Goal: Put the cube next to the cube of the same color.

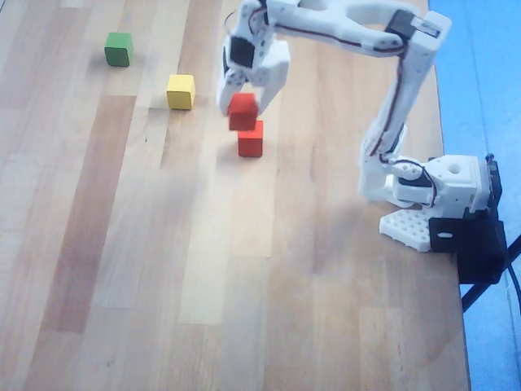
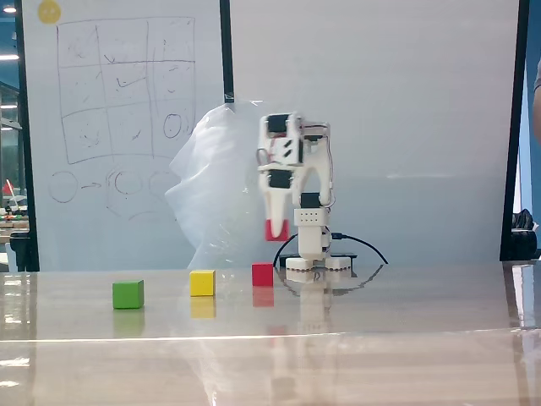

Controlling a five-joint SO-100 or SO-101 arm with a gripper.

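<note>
My white gripper (image 1: 242, 102) is shut on a small red cube (image 1: 242, 112) and holds it in the air; in the fixed view the held cube (image 2: 275, 229) hangs clearly above the table between the fingers of the gripper (image 2: 276, 222). The second red cube (image 1: 251, 138) rests on the wooden table just below the held one in the overhead view. In the fixed view it (image 2: 263, 274) sits on the table, slightly left of and below the held cube.
A yellow cube (image 1: 181, 91) lies left of the red ones and a green cube (image 1: 118, 49) farther left; both show in the fixed view, yellow (image 2: 202, 282) and green (image 2: 128, 293). The arm's base (image 1: 435, 195) stands at the table's right edge.
</note>
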